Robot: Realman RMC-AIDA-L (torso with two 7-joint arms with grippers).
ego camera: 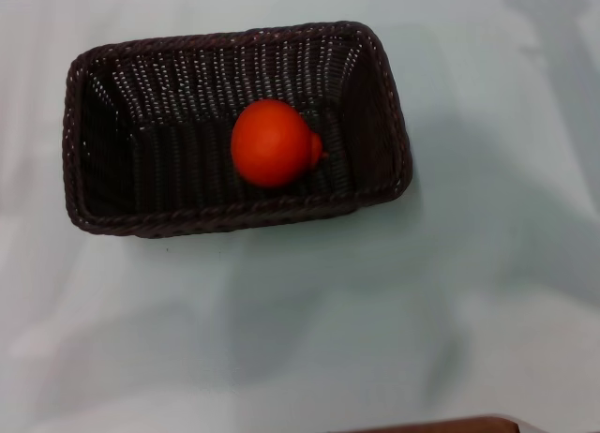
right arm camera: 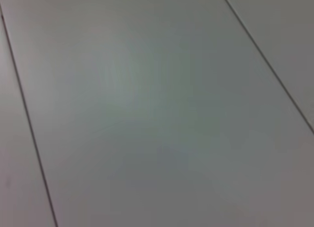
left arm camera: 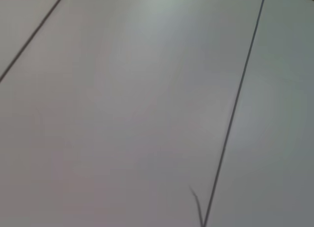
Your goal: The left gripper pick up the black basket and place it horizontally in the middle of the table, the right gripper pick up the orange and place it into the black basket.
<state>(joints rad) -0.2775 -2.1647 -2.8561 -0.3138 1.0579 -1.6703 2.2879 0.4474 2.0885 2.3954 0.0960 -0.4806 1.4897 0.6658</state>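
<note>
Neither gripper appears — finger state cannot be told.
Orange (ego camera: 273, 142) lies inside black basket (ego camera: 234, 128) — task apparently complete; nothing remains.

Neither of my arms shows from my head camera; both are drawn back out of that view. My left wrist camera and my right wrist camera each face a plain pale surface crossed by thin dark lines, with neither pincer appearing in them.

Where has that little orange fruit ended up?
In the head view, the orange lies inside the black basket, on its floor a bit right of centre, on the table.
</note>
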